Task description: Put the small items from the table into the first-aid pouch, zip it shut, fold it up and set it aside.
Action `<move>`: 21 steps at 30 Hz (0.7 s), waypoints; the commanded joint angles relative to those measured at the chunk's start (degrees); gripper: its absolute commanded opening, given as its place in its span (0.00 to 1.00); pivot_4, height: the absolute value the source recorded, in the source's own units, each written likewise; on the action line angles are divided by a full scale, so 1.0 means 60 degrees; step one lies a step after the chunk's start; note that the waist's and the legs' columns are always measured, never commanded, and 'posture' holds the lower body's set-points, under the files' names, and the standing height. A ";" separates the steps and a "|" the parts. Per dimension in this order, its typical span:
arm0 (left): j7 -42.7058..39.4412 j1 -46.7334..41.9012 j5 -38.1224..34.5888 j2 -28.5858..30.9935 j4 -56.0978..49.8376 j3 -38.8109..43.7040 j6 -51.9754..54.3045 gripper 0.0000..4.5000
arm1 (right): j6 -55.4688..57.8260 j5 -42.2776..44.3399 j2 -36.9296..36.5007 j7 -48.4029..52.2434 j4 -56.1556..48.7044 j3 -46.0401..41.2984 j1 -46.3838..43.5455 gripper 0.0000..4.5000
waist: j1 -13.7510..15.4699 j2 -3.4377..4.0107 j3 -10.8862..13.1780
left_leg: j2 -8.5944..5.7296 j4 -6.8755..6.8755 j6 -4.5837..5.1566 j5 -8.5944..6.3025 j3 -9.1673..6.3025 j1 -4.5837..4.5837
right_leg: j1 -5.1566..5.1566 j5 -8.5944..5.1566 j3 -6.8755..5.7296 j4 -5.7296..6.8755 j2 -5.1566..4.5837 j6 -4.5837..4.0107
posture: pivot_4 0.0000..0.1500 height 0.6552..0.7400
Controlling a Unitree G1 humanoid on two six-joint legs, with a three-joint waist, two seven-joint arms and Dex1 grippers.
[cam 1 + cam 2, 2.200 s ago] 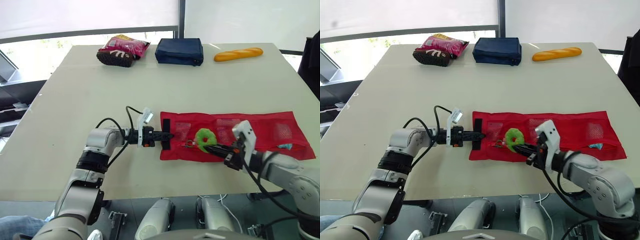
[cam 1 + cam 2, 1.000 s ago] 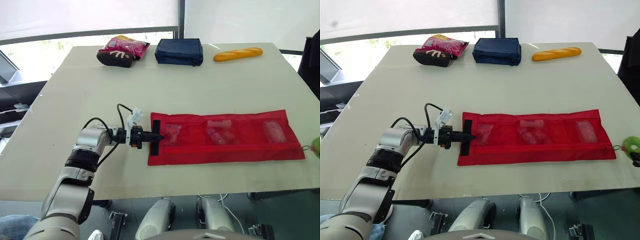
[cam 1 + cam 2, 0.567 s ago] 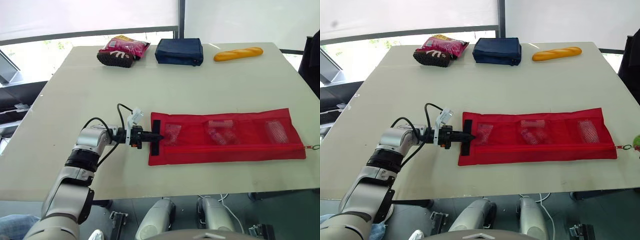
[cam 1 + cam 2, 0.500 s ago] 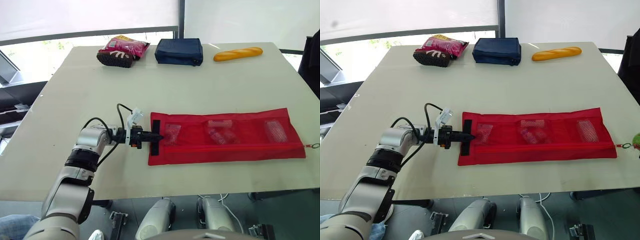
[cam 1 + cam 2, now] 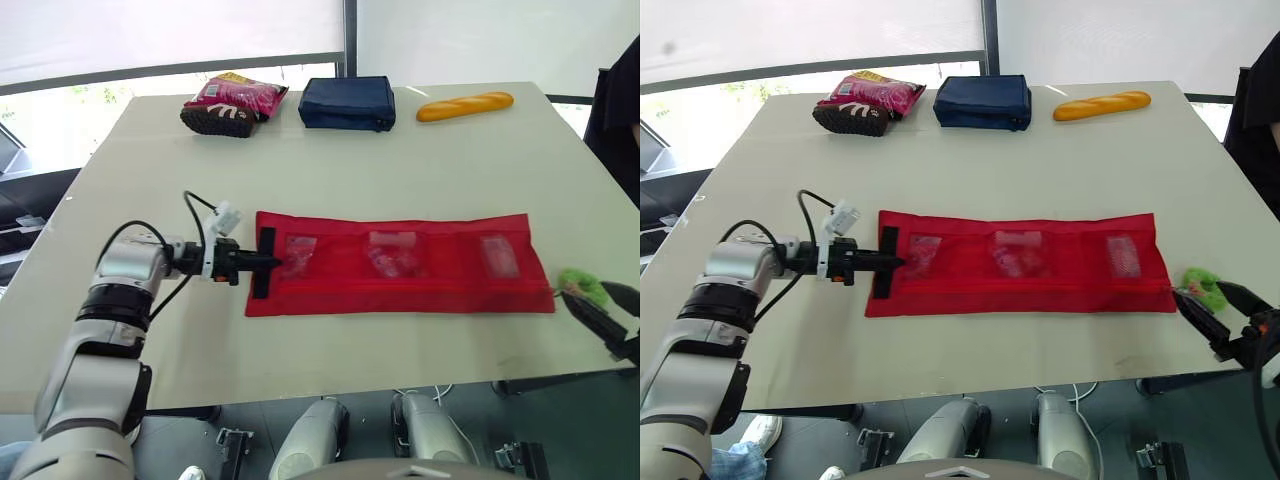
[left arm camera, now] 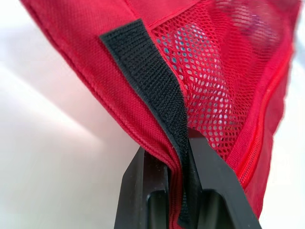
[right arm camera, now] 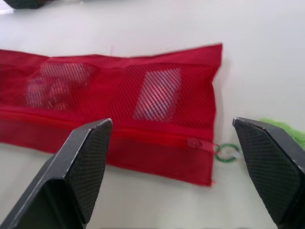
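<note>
**Red pouch lies flat between my two grippers**

On my left, the left gripper (image 5: 266, 263) is clamped hard on the left end of the red first-aid pouch (image 5: 420, 285). Its black fingers (image 6: 143, 191) pinch the fabric at the black fastening strip (image 6: 152, 81). The pouch lies flat and unfolded across the near half of the table (image 5: 400, 160). Small items show through each of its three mesh pockets, and the zip slider (image 7: 198, 143) sits at its right end. Just past that end, a green pull tag (image 5: 1202, 284) rests on the tabletop. My right gripper (image 5: 1220, 306) hovers by the table's right edge, its fingers spread wide and gripping nothing, with the tag near their tips. Along the far edge stand a snack bag (image 5: 225, 103), a navy case (image 5: 347, 103) and a bread loaf (image 5: 465, 106).
</note>
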 commanded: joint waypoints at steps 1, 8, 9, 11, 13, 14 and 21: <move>0.0227 0.0008 0.0482 0.0549 0.0409 0.0347 -0.0183 0.00 | -0.0297 -0.0260 0.0398 -0.0430 -0.0345 0.0529 0.0196 0.98 | 0.0009 0.0001 0.0000 | 0.0000 0.0000 -0.0001 0.0000 0.0001 0.0000 | 0.0000 0.0001 0.0000 -0.0001 0.0000 -0.0001 | 1.00 0.87; 0.0417 -0.0150 0.0770 0.0770 0.0538 0.0720 -0.0931 0.54 | -0.1237 -0.1414 0.0948 -0.0645 -0.0165 0.1963 0.0286 1.00 | 0.0060 0.0005 0.0006 | 0.0000 -0.0001 -0.0003 -0.0001 0.0005 -0.0003 | -0.0008 0.0000 0.0001 0.0000 0.0000 0.0000 | 1.00 0.87; 0.0467 -0.0279 0.0715 0.0754 0.0667 0.0945 -0.1288 0.65 | -0.1397 -0.1565 0.1017 -0.0638 -0.0109 0.2137 0.0269 1.00 | 0.0075 0.0005 0.0006 | 0.0000 0.0000 -0.0004 0.0000 0.0006 -0.0004 | -0.0008 0.0000 0.0002 0.0000 -0.0001 0.0001 | 1.00 0.87; -0.0006 -0.0297 0.0338 0.0847 0.0501 0.1394 -0.1841 0.74 | -0.1649 -0.1783 0.1187 -0.0729 0.0015 0.2394 0.0167 1.00 | 0.0102 -0.0022 0.0022 | -0.0001 0.0001 -0.0004 0.0000 0.0006 -0.0005 | -0.0007 0.0000 0.0001 0.0000 -0.0001 0.0001 | 1.00 0.87; -0.0542 -0.0224 0.0013 0.0959 0.0239 0.1766 -0.2046 0.96 | -0.1809 -0.1877 0.1317 -0.0784 0.0074 0.2561 0.0087 1.00 | 0.0129 -0.0022 0.0023 | -0.0001 0.0001 -0.0009 0.0000 0.0006 -0.0013 | -0.0018 0.0004 -0.0001 0.0000 -0.0001 -0.0006 | 1.00 0.87; -0.0781 -0.0198 -0.0059 0.1060 0.0109 0.1875 -0.2117 0.99 | -0.1851 -0.1879 0.1387 -0.0815 0.0092 0.2639 0.0045 1.00 | 0.0152 -0.0023 0.0023 | -0.0001 0.0001 -0.0009 0.0000 0.0009 -0.0014 | -0.0019 0.0005 0.0001 0.0000 -0.0002 -0.0008 | 1.00 0.87; -0.1871 0.0210 -0.1185 0.1088 -0.2845 0.2250 -0.1666 0.99 | -0.1774 -0.1903 0.1950 -0.1412 0.0475 0.3377 -0.0586 1.00 | 0.0249 -0.0022 0.0027 | -0.0001 0.0006 -0.0025 0.0011 0.0023 -0.0029 | -0.0036 0.0025 0.0013 0.0003 -0.0002 -0.0039 | 1.00 0.87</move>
